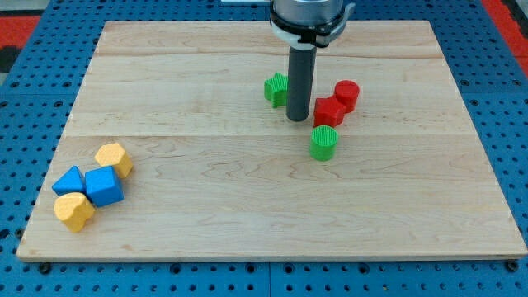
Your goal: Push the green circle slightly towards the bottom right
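My tip [298, 120] rests on the worktop [247, 206] just up-left of the green circle [323, 142], beside the red block [329, 111], well placed to shove it down-right; no pincer exists.

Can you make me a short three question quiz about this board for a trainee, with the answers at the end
1. True or false: my tip is touching the green circle.
2. Multiple choice: which block lies directly at the view's right of the rod? A) blue cube B) red block C) yellow block
3. Fill in: the blue and yellow blocks sit clustered at the view's bottom ____.

Key:
1. False; the tip stands just up and to the view's left of the green circle, with a gap between them.
2. B
3. left
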`<control>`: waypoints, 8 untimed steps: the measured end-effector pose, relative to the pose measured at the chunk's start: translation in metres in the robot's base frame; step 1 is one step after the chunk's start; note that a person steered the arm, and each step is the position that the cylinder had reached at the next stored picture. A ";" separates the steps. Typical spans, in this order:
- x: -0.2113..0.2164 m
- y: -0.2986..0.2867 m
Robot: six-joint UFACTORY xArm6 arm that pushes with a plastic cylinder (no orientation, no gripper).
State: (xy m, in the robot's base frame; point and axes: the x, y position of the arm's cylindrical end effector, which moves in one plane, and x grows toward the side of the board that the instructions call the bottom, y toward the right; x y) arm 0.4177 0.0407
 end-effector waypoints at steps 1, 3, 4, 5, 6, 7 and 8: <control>0.031 -0.003; 0.031 0.053; 0.009 0.065; 0.032 0.091; 0.052 0.120; 0.055 0.129; 0.113 0.120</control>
State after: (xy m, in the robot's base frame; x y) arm 0.5306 0.1605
